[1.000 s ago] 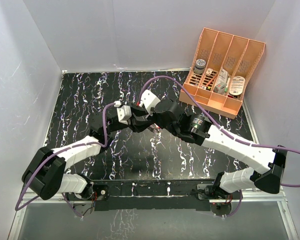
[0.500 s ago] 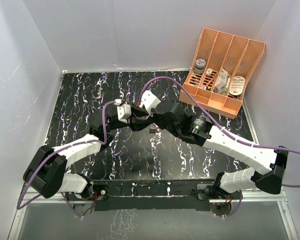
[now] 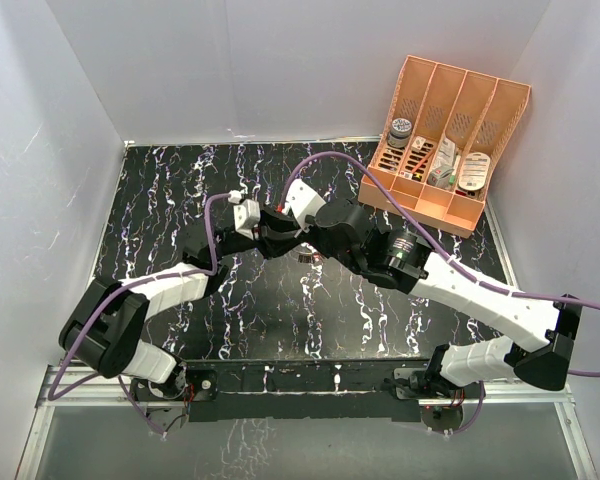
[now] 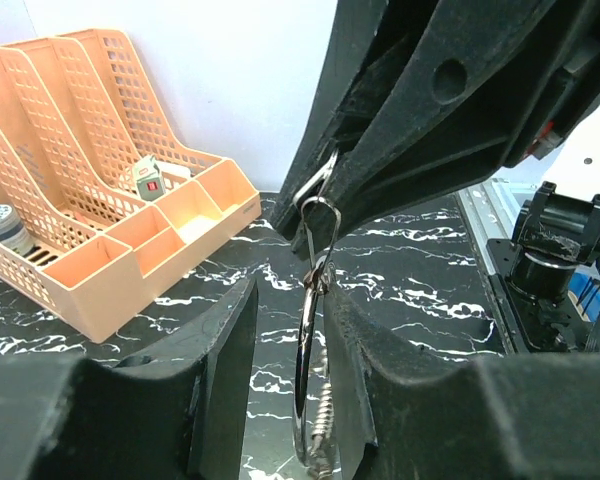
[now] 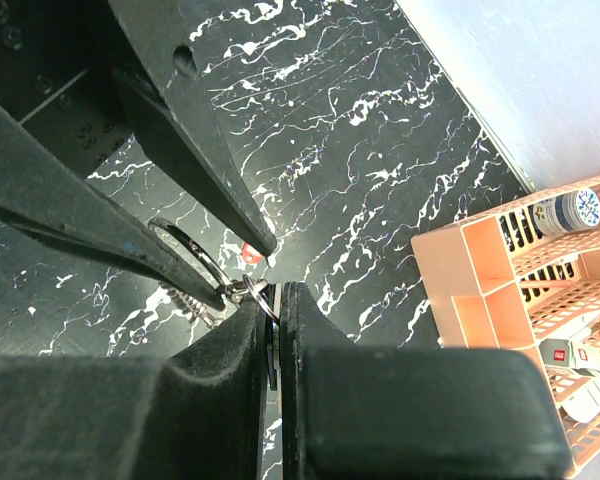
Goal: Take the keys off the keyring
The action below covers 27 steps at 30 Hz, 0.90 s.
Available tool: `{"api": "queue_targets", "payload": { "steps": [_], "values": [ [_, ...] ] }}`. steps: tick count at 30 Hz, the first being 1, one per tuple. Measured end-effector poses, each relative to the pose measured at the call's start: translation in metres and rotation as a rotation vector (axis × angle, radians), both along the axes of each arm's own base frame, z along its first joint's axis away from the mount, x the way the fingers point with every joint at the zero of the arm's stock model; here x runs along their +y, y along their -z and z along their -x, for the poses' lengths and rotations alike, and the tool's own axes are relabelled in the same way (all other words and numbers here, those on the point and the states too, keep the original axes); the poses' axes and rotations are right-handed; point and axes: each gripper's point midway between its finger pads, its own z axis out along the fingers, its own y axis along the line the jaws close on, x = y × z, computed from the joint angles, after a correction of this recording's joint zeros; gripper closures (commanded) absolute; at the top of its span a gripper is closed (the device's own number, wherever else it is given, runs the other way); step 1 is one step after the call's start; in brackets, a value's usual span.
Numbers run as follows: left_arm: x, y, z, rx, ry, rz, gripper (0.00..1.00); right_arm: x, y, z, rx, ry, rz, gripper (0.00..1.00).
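- The orange organiser (image 3: 420, 203) stood at the far right corner of the black marbled counter (image 3: 180, 200), leaning back towards the wall. Its front pockets were empty.
- Both tools met above the counter to the left of the organiser's front wall, a little nearer the arm bases than it.
- The right tool (image 5: 277, 290) was closed, its two tips pinched on the top of the keyring (image 4: 301, 380). In the left wrist view it reached down from above, with the organiser behind it to the left.
- The keyring hung off the counter from that pinch, seen nearly edge-on as a thin wire loop, left of the organiser.
- The left tool (image 4: 290, 320) was open, one finger on each side of the keyring's lower part. Clear space showed between the wire and the finger on the organiser's side. The wire lay close against the other finger, but contact could not be judged.
- The keys (image 4: 324, 440) showed only as a jagged metal edge along the bottom of the keyring, between the left fingers. How many there were could not be made out.
- A red piece (image 5: 248, 255) showed just beyond the tip of one left finger, on the side away from the organiser's pockets. Whether it hung or lay on the counter was unclear.
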Motion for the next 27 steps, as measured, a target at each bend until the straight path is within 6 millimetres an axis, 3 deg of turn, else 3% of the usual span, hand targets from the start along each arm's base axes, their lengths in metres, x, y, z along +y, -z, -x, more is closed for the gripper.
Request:
{"api": "queue_targets", "payload": {
  "steps": [11,19,27],
  "values": [
    [0.002,-0.018,0.007,-0.012,0.053,0.054,0.69,0.001,-0.001,0.001,-0.005,-0.005,-0.002,1.00],
    [0.000,-0.017,0.011,0.000,0.092,0.046,0.74,0.001,-0.002,0.001,-0.008,-0.009,-0.001,1.00],
    [0.001,-0.016,0.012,0.000,0.094,0.044,0.73,0.002,-0.006,0.000,-0.018,-0.009,-0.015,1.00]
  ]
}}
